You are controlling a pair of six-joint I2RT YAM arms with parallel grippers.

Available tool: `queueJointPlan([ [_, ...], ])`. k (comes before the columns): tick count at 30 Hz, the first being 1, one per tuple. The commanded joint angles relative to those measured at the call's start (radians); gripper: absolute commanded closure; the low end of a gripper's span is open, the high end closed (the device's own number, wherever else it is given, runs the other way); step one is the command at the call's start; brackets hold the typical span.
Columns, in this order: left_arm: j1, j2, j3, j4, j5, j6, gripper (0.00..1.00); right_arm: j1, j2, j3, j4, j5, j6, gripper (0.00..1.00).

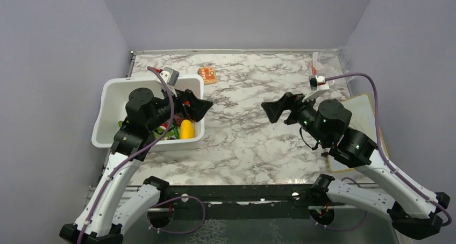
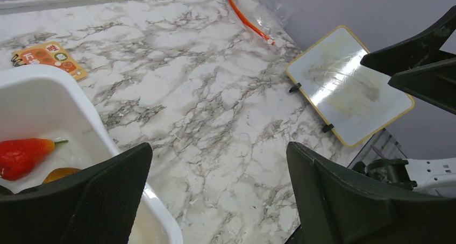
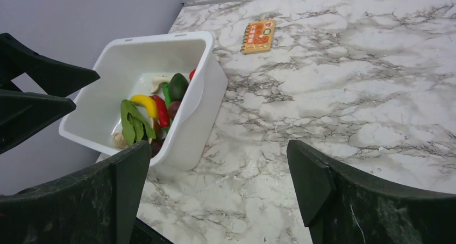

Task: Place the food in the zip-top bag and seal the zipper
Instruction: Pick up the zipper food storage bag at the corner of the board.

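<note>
progress: I judge the task not yet started. Nothing is bagged and neither gripper has hold of anything.
left gripper (image 1: 203,108): fingers spread wide with nothing between them, hanging over the right-hand rim of the white tub (image 1: 107,101).
food (image 3: 148,112): all of it lies in the tub, below and behind my left fingers. I make out a yellow banana (image 1: 186,128), a red chilli (image 2: 21,155) and some green pieces.
right gripper (image 1: 270,111): fingers wide apart and empty, facing my left fingers across bare table.
zip-top bag (image 2: 262,10): in the far right corner, well beyond my right fingers, and it looks empty.
zipper (image 2: 247,19): I cannot tell if it is open or closed.
left to do: open the bag, carry the food over, seal it.
surface: marble-patterned table (image 1: 242,142), with an orange card (image 1: 207,74) beyond my left fingers and a whiteboard (image 2: 349,85) behind my right fingers.
room: plain grey-violet walls (image 1: 54,66) on three sides.
</note>
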Motion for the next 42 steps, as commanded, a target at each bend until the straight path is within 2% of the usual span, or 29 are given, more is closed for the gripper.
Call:
queueJointPlan([
  [1,0.006,-0.027,-0.02,0.037,0.001,0.008,0.0,-0.005,-0.008,-0.005,0.012,0.028,-0.006,0.0],
  [12,0.005,-0.005,-0.047,0.025,-0.006,0.032,0.0,-0.006,0.03,-0.06,0.09,0.106,-0.055,0.0],
  [16,0.005,0.027,-0.075,0.024,-0.001,0.057,0.0,-0.006,0.126,-0.033,0.118,0.165,-0.161,0.02],
  [20,0.005,0.058,-0.081,0.024,0.02,0.059,0.0,-0.006,0.252,-0.013,0.152,0.303,-0.293,0.03],
  [22,0.006,0.062,-0.086,0.018,0.015,0.056,0.0,-0.006,0.346,0.019,0.143,0.389,-0.337,0.09],
  [24,0.006,0.057,-0.092,0.013,-0.008,0.051,0.0,-0.008,0.424,0.039,0.176,0.476,-0.417,0.2],
  [27,0.006,0.044,-0.095,0.002,-0.029,0.05,0.0,-0.043,0.524,0.081,0.231,0.536,-0.546,0.32],
  [33,-0.002,0.018,-0.126,-0.004,-0.075,0.048,0.0,-0.237,0.699,0.194,0.224,0.416,-0.606,0.45],
  [36,-0.001,-0.007,-0.153,-0.012,-0.132,0.071,0.0,-0.308,0.813,0.272,0.179,0.43,-0.611,0.53],
  [42,-0.002,-0.084,-0.254,0.061,-0.193,0.099,0.0,-0.447,1.025,0.394,0.149,0.412,-0.636,0.56],
])
